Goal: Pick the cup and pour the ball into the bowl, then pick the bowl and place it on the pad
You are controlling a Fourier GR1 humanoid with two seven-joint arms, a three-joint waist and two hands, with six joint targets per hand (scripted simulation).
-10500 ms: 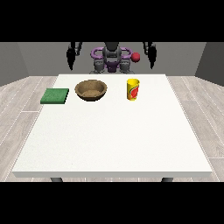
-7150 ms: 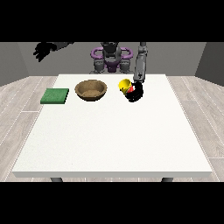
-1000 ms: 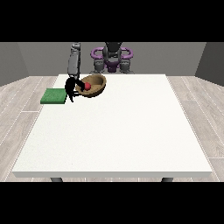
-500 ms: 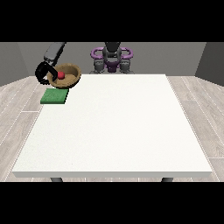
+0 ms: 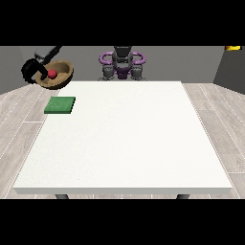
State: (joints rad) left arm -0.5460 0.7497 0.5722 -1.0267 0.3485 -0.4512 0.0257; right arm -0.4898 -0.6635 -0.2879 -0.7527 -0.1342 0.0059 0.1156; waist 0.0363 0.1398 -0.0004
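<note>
The brown bowl [image 5: 58, 74] hangs in the air beyond the table's far left corner, tilted towards the camera, with the red ball [image 5: 51, 73] inside it. The black hand at the view's left [image 5: 30, 70] has its fingers curled round the bowl's left rim. The green pad [image 5: 60, 105] lies flat on the table near the left edge, below and in front of the bowl, with nothing on it. A small yellow thing [image 5: 233, 47] shows at the top right edge, far off the table; it may be the cup. The other hand does not show.
The white table [image 5: 124, 139] fills the middle of the view. The robot's torso [image 5: 122, 63] stands behind its far edge. Grey plank floor surrounds the table on both sides.
The hand at the view's left has carried the bowl with the ball a little higher and further left, off the table's corner. The pad has not moved.
</note>
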